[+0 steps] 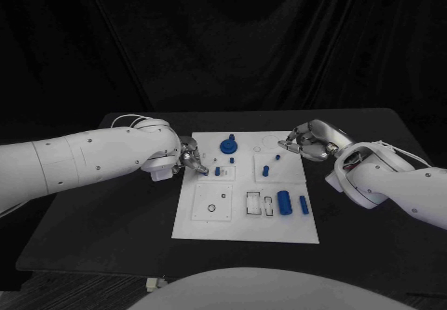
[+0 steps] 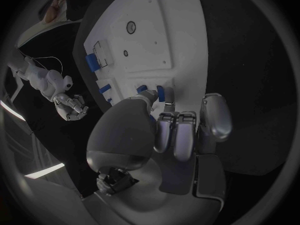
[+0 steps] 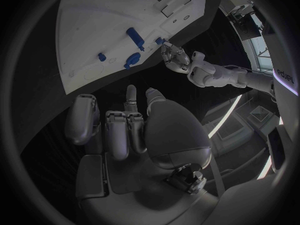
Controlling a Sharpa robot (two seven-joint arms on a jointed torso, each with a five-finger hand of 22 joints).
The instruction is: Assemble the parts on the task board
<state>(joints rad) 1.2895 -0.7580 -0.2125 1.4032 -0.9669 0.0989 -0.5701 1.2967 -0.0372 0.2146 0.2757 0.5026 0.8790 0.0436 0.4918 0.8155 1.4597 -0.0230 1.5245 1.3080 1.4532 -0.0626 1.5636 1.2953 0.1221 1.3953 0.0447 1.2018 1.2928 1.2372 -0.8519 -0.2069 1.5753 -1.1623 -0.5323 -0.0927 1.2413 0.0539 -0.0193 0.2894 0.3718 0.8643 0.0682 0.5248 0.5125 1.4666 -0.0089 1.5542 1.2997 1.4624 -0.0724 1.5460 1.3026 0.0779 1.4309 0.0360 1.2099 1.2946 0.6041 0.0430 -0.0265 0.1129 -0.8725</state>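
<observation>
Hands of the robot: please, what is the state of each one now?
Left hand: holds a small blue part in its fingertips.
Right hand: holds nothing, fingers curled in.

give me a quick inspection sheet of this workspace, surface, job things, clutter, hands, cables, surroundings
surface: black table, with the white task board lying in its middle.
job's things: blue parts on the board; a round knobbed part at the far end, a small peg mid-board, a thick cylinder and a thin bar lying near the slots.
clutter: nothing seen.
hands: left hand at the board's left edge, fingertips at a small blue part; whether it grips is unclear. right hand at the far right corner, fingers curled in, nothing in them.
cables: white cable looping at the left wrist, another on the right arm.
surroundings: black curtain behind the table.
</observation>
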